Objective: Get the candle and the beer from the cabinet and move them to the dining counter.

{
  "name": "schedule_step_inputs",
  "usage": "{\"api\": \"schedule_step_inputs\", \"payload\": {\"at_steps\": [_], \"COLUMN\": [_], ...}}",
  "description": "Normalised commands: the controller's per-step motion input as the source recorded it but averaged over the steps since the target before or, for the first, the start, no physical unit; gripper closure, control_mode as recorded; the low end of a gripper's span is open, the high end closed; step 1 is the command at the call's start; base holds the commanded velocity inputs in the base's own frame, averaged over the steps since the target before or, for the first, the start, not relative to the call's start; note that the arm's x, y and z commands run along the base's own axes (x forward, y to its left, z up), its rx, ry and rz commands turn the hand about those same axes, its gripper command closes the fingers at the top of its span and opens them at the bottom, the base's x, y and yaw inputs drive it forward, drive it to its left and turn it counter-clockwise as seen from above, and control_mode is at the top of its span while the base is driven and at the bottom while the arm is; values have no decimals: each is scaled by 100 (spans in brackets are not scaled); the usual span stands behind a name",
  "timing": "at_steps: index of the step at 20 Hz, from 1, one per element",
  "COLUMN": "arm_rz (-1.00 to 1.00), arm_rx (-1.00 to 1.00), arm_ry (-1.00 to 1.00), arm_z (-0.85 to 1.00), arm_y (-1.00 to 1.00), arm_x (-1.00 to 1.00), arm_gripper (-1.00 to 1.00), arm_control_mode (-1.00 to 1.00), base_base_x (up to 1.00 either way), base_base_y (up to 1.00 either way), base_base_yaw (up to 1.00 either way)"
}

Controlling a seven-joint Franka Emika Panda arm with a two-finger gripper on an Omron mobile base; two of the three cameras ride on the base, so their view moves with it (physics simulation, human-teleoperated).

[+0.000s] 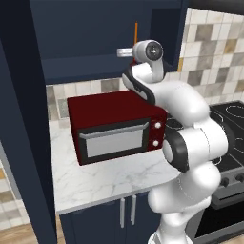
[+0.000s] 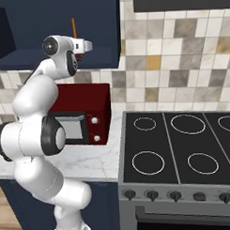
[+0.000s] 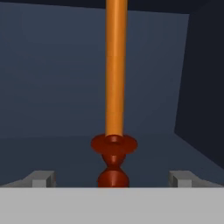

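The candle (image 3: 116,70), a thin orange taper on a dark red-brown flared holder (image 3: 113,151), stands upright inside the open navy cabinet (image 3: 52,78). In the hand view it rises straight ahead, centred between my fingertips (image 3: 41,178). My gripper (image 3: 111,179) is open, with a wide gap on each side of the holder and no contact. In the left base view the gripper (image 1: 125,51) reaches into the cabinet (image 1: 90,33) below the taper (image 1: 136,32). In the right base view the taper (image 2: 74,28) stands just behind the gripper (image 2: 88,45). The beer and the dining counter are out of view.
A red microwave (image 1: 114,125) sits on the small marble worktop (image 1: 105,178) under the cabinet, just below my arm. A black stove (image 2: 184,147) stands to the right. A tall navy panel (image 1: 21,124) borders the worktop's left side. Tiled wall lies behind.
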Motion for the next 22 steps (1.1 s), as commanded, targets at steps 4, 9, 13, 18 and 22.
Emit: {"api": "schedule_step_inputs", "payload": {"at_steps": [4, 9, 13, 18, 22], "arm_rz": [0, 0, 0, 0, 0], "arm_rx": [0, 0, 0, 0, 0], "arm_ry": [1, 1, 0, 0, 1], "arm_z": [-7, -13, -18, -7, 0], "arm_y": [1, 4, 5, 1, 0], "arm_x": [24, 17, 15, 6, 0], "arm_gripper": [-100, -100, 100, 100, 100], "arm_control_mode": [-100, -100, -100, -100, -100], "base_base_x": [0, 0, 0, 0, 0], "base_base_y": [0, 0, 0, 0, 0], "base_base_yaw": [0, 0, 0, 0, 0]}}
